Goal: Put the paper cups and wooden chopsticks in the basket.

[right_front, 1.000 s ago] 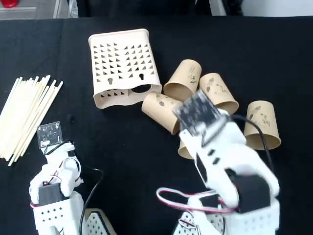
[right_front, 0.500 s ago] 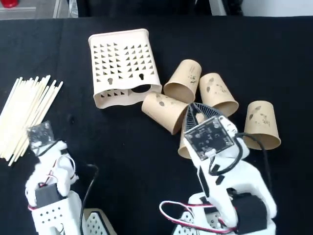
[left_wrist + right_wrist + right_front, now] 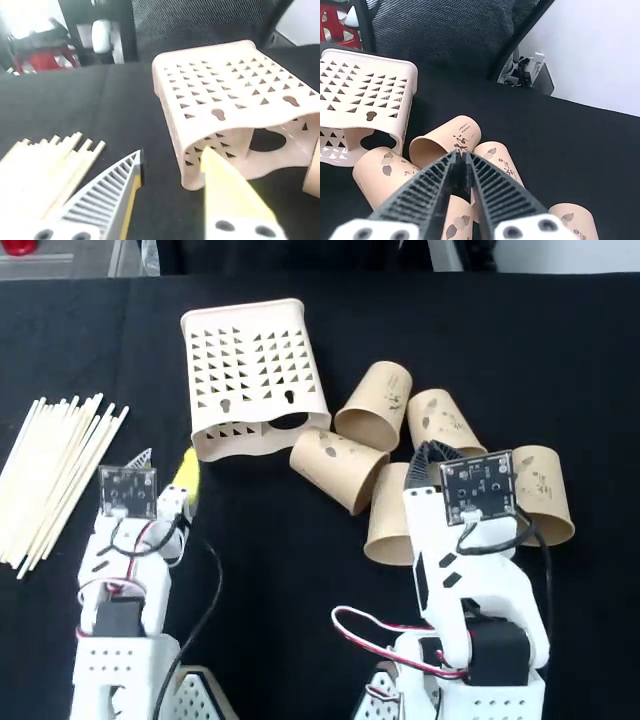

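The right gripper (image 3: 460, 156) is pinched shut, holding nothing, above the paper cups (image 3: 451, 137). I think it should open first. The left gripper (image 3: 171, 157) is wide open near the basket (image 3: 235, 90).

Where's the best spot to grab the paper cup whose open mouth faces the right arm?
Take the paper cup by its rim, coming from the arm's side. It lies on its side with the open mouth toward the right gripper, so one finger could probably slip inside and the other stay outside the wall.
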Robot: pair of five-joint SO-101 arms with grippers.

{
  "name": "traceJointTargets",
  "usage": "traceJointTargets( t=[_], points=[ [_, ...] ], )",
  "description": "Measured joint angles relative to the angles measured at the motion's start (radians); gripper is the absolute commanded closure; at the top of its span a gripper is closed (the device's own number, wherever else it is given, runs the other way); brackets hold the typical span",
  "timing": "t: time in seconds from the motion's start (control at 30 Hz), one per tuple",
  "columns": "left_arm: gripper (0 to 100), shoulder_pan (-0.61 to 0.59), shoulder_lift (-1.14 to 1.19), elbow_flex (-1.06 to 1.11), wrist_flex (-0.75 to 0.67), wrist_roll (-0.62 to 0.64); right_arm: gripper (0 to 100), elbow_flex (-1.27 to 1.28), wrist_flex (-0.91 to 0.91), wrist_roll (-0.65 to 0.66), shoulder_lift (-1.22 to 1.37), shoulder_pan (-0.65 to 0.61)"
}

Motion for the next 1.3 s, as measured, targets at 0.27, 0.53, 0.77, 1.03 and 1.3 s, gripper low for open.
traceJointTargets(
  t=[0.27,0.53,0.77,1.03,1.3],
  points=[
    [76,0.0,0.69,-0.361,-0.058,0.084,98.2,0.026,0.0,0.0,0.005,0.003],
    [77,-0.009,1.234,-0.503,-0.364,0.068,98.2,0.029,0.0,0.0,0.003,0.003],
    [85,-0.017,1.386,-0.516,-0.64,0.146,98.2,0.029,0.0,0.0,0.003,0.003],
    [96,-0.018,1.676,-0.743,-0.752,0.261,98.2,0.04,0.0,0.0,0.002,0.005],
    [97,-0.015,1.699,-0.798,-0.752,0.218,98.2,0.069,-0.014,-0.006,0.006,0.006]
  ],
)
